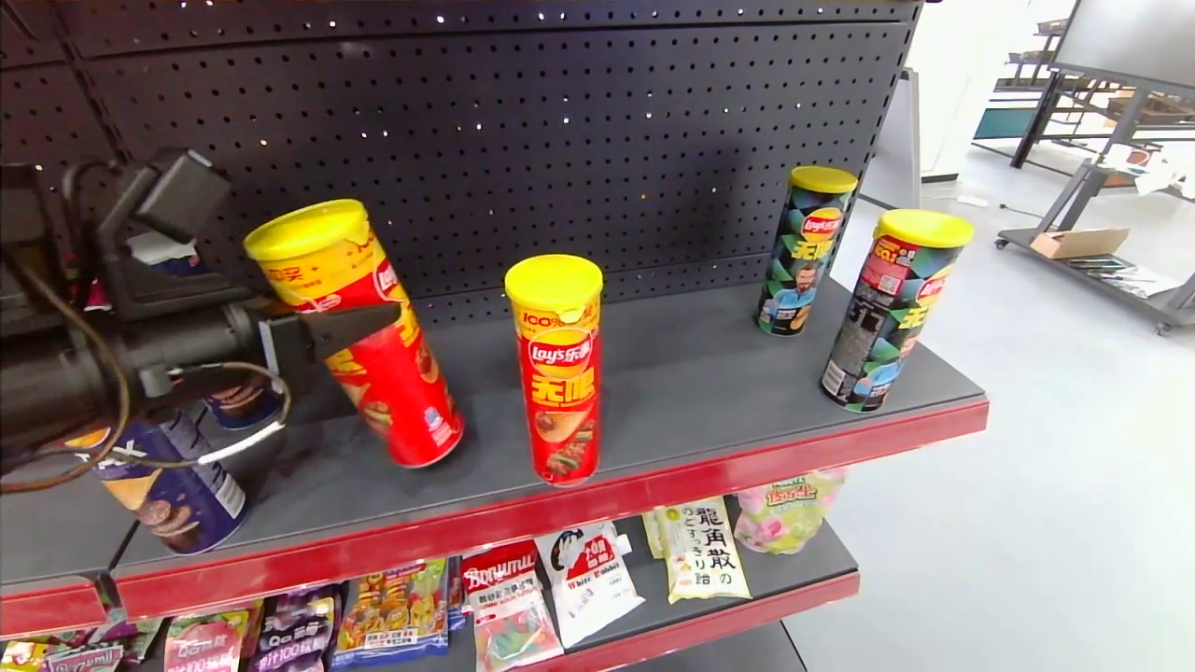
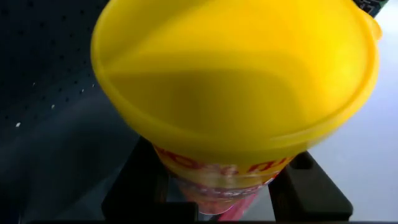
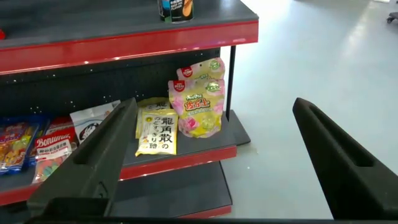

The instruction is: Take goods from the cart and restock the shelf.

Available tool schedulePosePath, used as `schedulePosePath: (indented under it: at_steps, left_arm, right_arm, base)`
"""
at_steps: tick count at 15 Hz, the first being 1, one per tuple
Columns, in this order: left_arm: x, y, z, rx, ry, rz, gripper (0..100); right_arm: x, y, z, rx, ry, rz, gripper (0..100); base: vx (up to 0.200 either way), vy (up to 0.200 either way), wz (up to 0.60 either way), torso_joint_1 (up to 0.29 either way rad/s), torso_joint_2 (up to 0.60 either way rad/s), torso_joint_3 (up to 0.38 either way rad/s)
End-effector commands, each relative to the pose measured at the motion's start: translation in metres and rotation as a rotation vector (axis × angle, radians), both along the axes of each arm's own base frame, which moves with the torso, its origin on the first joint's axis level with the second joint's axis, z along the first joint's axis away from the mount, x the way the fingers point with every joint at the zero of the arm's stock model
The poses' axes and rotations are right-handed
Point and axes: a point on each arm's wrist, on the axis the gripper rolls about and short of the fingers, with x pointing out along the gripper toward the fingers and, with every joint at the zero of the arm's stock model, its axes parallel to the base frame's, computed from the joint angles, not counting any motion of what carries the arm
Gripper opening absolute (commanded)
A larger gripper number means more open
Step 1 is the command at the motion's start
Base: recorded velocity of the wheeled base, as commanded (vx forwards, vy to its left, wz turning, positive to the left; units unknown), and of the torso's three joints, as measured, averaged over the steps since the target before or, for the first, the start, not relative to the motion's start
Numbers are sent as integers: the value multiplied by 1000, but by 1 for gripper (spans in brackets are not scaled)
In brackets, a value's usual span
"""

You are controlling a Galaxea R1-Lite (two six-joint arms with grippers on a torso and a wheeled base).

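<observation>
The red can (image 1: 411, 401) leans, its base near the shelf's (image 1: 709, 373) front edge, left of centre, with my left gripper (image 1: 373, 322) pinching its upper body. I'd stand it upright before releasing, clear of the neighbouring can (image 1: 560, 373). My right gripper (image 3: 214, 106) hangs spread.

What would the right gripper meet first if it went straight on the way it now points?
Probably the pale green and pink plastic snack pouch on the red-edged lower shelf, which sits centred within the open right gripper; depth is unclear.
</observation>
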Motion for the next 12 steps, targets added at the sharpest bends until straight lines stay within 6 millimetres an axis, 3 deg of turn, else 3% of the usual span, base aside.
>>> schedulePosePath:
  at_steps: [1,6,12]
  left_arm:
    - [62,-26,-15,30,-3,-44,0]
    - [112,-47,-24,30,-38,-67,0]
    - [140,-64,-35,32,-46,-92,0]
  right_arm:
    - [0,0,0,0,1,0,100]
    - [0,0,0,0,3,0,100]
    - [0,0,0,0,1,0,100]
  base:
    - [0,0,0,0,0,0]
    - [0,0,0,0,0,0]
    - [0,0,0,0,0,0]
